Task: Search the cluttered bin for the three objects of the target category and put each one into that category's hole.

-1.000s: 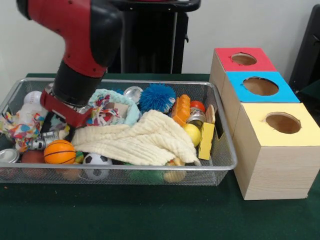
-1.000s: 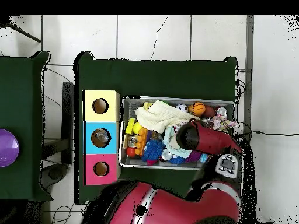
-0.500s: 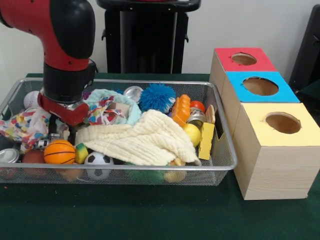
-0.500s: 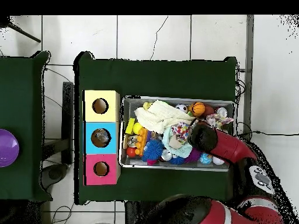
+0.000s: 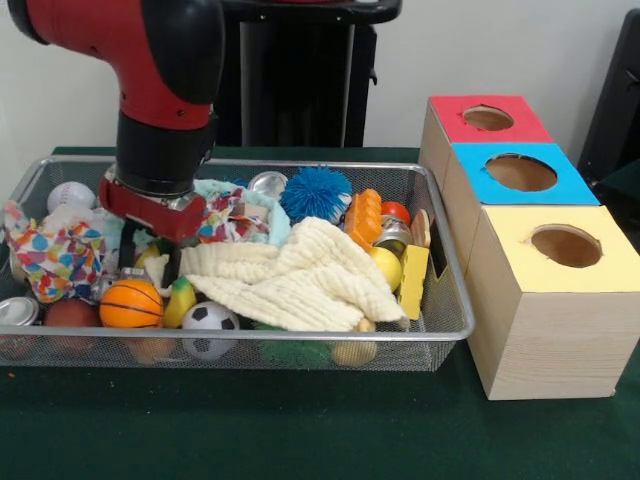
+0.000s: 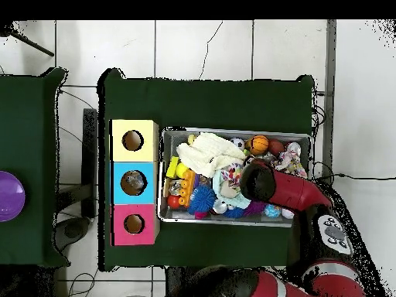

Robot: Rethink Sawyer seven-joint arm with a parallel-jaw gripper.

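The wire bin (image 5: 300, 166) (image 6: 236, 131) is full of clutter. My gripper (image 5: 150, 252) is down inside its left half, at the left edge of a cream towel (image 5: 300, 275) (image 6: 210, 152) that is bunched toward the middle. An orange basketball (image 5: 130, 303), a soccer ball (image 5: 208, 322) and a yellow-green toy (image 5: 180, 300) lie just in front of the gripper. A blue spiky ball (image 5: 315, 193), a baseball (image 5: 70, 196) and a yellow ball (image 5: 383, 268) also show. In the overhead view the red arm (image 6: 282, 189) hides the gripper.
Three wooden boxes stand beside the bin, each with a round hole: red top (image 5: 487, 120) (image 6: 134, 224), blue top (image 5: 520, 172) (image 6: 133, 182), yellow top (image 5: 565, 247) (image 6: 133, 140). A colourful cloth (image 5: 60, 255) and a can (image 5: 15, 312) fill the bin's left end. A purple plate (image 6: 9, 196) sits on a separate table.
The arm has shifted toward the bin's middle, and the cream towel is now pushed up into a tighter bunch. The basketball, soccer ball and colourful cloth are more exposed.
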